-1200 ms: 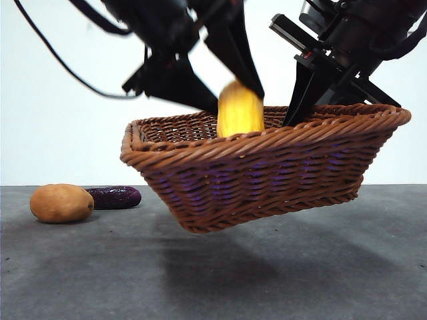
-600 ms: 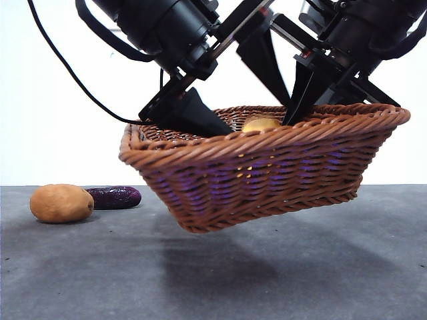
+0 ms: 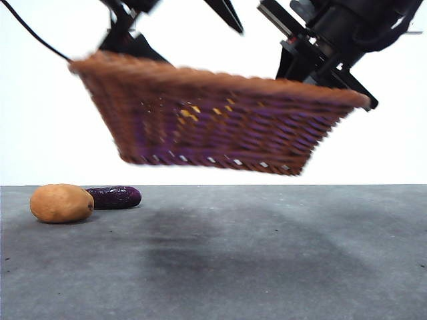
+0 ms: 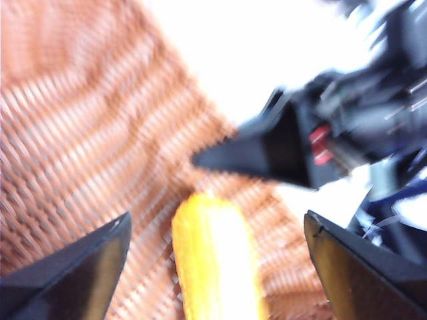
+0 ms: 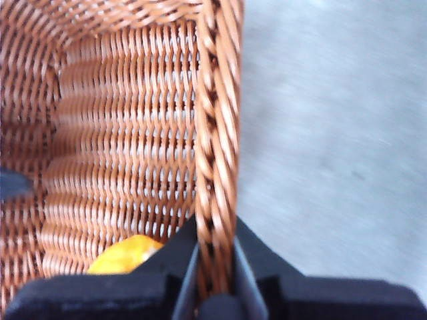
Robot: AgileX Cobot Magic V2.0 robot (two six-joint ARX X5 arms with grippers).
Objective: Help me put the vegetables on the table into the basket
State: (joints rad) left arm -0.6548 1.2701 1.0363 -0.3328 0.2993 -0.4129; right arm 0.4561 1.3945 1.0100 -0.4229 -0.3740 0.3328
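Observation:
The wicker basket (image 3: pixel 220 127) hangs tilted high above the table (image 3: pixel 267 260), blurred by motion. My right gripper (image 5: pixel 215 267) is shut on its braided rim (image 5: pixel 217 133), and shows in the front view at the upper right (image 3: pixel 320 60). The yellow corn cob (image 4: pixel 217 257) lies inside the basket, a bit of it also visible as corn (image 5: pixel 127 257) in the right wrist view. My left gripper (image 4: pixel 217 267) is open above the corn, apart from it. The orange-brown tuber (image 3: pixel 61 203) and the purple eggplant (image 3: pixel 115 197) lie on the table at the far left.
The table (image 5: pixel 333 133) is bare grey under and to the right of the basket. The right arm's black jaw (image 4: pixel 287 147) reaches close in over the basket near my left gripper.
The corn went down into the basket and the left gripper let go and rose. The basket's left end swung upward, and it now tilts the other way.

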